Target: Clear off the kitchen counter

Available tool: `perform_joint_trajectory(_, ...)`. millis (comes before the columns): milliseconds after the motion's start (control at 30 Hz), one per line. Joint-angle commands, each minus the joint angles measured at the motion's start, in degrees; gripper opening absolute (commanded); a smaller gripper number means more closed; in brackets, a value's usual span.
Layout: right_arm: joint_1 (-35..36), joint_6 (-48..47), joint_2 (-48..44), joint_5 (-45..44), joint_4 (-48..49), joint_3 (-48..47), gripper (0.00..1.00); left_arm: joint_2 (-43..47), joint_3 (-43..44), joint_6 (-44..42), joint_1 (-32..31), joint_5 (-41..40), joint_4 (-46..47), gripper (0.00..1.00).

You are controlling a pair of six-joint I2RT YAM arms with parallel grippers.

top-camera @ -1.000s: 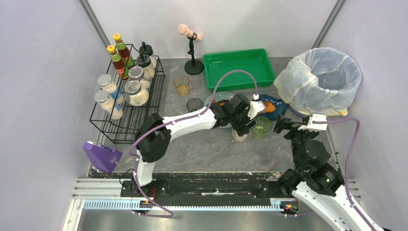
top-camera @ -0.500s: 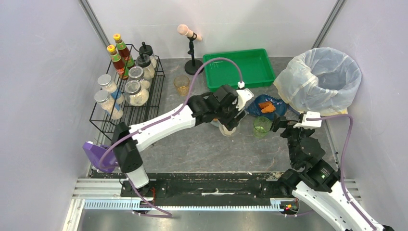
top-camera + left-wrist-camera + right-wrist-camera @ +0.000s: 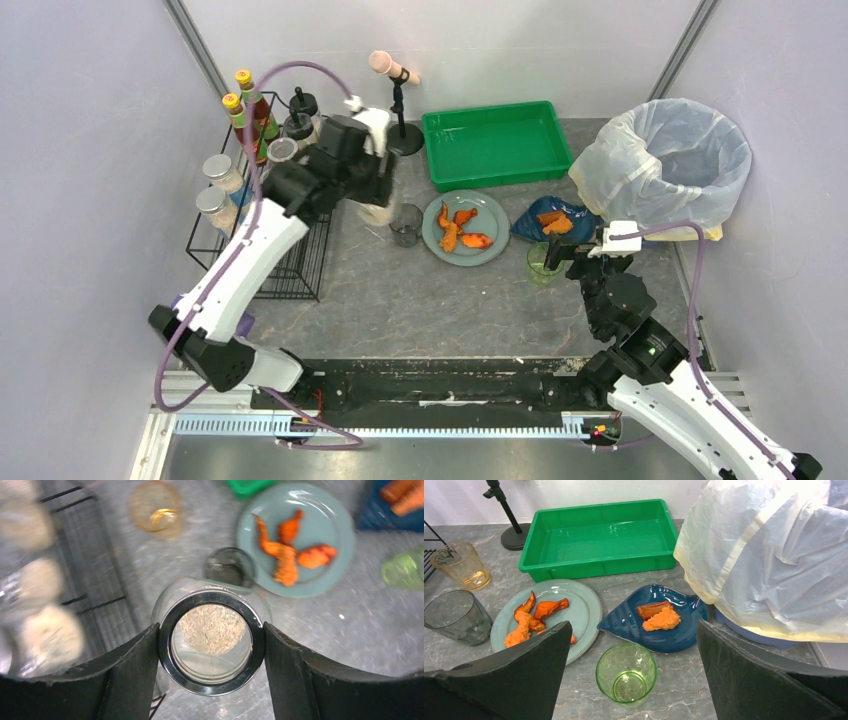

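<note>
The kitchen counter (image 3: 420, 300) is dark grey stone-look. My left gripper (image 3: 372, 200) is shut on a glass jar of rice (image 3: 211, 630) by its metal-rimmed neck and holds it above the counter beside the black wire rack (image 3: 285, 250). My right gripper (image 3: 558, 252) is open and high over the counter, with a green glass cup (image 3: 626, 672) standing between and just beyond its fingers. A grey-green plate (image 3: 490, 212) holds orange food scraps. A blue leaf-shaped plate (image 3: 624, 625) holds more scraps.
A green tray (image 3: 495, 145) stands at the back. A lined bin (image 3: 665, 165) is at the back right. A dark glass cup (image 3: 405, 222) and an amber cup (image 3: 155, 510) stand near the rack, which holds jars and bottles. A microphone stand (image 3: 402, 135) is behind.
My left gripper has carried the rice jar from the middle of the counter left and back toward the wire rack, uncovering the plate. My right gripper has edged toward the green cup.
</note>
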State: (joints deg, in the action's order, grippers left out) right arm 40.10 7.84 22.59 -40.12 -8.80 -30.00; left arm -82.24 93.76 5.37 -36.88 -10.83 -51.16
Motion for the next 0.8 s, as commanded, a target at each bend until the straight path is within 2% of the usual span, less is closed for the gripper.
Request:
perform_joint_trajectory(0, -0.1, -1.5, 1.5, 2.2, 4.5, 0.2, 0.98, 6.1, 5.0, 4.5, 9.6, -4.4, -5.8, 0.16)
perform_joint_trajectory(267, -0.1, -3.7, 2.9, 2.9, 5.7, 0.0, 0.98, 9.5, 5.0, 5.7, 24.5, -5.3, -11.1, 0.15)
perform_joint_trajectory(367, -0.2, -4.5, 3.5, 3.3, 6.3, 0.0, 0.98, 10.0, 3.5, 5.7, 28.2, -5.5, -11.6, 0.15)
perform_joint_trajectory(567, -0.2, -5.1, 4.3, 3.8, 7.6, 0.5, 0.98, 10.2, -4.3, 4.3, 32.8, -6.2, -6.1, 0.15)
perform_joint_trajectory(767, -0.1, -5.0, 3.8, 3.7, 7.2, 0.6, 0.98, 9.9, -6.7, 2.0, 33.1, -6.8, -4.0, 0.17)
